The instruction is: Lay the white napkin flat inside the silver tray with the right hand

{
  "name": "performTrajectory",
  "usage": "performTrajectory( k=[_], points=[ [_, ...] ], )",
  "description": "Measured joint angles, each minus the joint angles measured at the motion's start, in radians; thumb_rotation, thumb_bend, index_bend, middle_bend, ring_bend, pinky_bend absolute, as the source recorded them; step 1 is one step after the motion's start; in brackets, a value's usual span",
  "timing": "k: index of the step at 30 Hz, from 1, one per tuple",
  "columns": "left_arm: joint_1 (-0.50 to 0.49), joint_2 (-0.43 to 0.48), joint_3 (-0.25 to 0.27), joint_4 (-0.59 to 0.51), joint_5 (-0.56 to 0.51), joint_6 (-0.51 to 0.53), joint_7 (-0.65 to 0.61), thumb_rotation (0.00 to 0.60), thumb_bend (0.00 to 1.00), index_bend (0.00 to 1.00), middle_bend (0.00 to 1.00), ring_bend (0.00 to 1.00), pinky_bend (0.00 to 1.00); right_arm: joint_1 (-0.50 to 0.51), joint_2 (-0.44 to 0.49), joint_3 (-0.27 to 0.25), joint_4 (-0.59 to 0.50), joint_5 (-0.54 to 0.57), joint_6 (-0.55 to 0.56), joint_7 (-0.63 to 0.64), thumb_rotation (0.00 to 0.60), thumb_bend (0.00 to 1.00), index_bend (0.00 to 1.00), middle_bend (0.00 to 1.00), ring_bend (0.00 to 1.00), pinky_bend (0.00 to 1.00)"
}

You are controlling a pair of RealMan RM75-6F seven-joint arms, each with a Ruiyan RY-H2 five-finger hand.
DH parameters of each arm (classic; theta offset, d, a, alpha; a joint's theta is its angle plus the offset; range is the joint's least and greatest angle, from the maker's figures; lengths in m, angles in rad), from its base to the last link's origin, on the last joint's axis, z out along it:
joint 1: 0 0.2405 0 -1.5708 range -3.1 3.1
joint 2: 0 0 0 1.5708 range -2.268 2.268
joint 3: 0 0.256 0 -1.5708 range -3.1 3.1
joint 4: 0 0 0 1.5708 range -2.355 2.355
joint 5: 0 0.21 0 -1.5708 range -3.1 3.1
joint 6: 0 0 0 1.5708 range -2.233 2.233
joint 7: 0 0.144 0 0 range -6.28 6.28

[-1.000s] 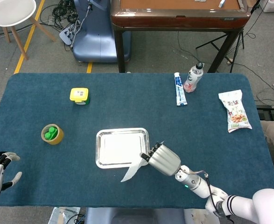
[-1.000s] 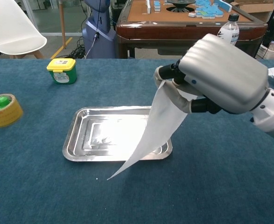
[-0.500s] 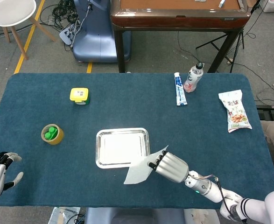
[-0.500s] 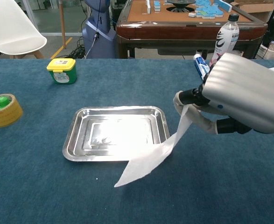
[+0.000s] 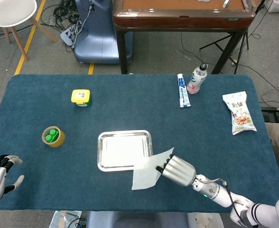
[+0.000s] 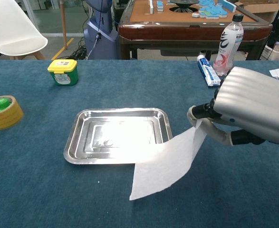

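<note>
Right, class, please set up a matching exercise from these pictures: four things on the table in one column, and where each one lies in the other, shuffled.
Things:
1. white paper napkin
2. shiny silver metal tray
3. yellow-lidded green tub
4. clear plastic bottle with a black cap

Places:
A. far side of the table, beside the blue and white tube
B. middle of the blue table, holding nothing
C. pinched by the right hand, its far edge over the tray's front right corner
D. far left part of the table, standing alone

Pairs: 1-C, 2-B, 3-D, 4-A
</note>
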Motion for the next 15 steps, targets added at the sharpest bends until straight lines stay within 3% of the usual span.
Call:
performTrajectory(
  k=[8, 15],
  points=[
    [0.006, 0.0, 0.005, 0.049, 0.02, 0.013, -0.046, 0.6, 0.23, 0.41, 0.35, 0.23, 0.48, -0.035, -0.051, 0.06, 0.017, 0.064, 0.018, -0.082, 0.6, 0.65, 0.67, 1.0, 1.0, 1.0],
    [0.0, 0.0, 0.001, 0.007, 0.004, 0.001, -0.007, 0.6, 0.23, 0.41, 0.35, 0.23, 0.48, -0.053, -0.096, 0.075, 0.017, 0.085, 0.015, -0.116, 0.6, 0.65, 0.67, 1.0, 1.0, 1.0]
  ],
)
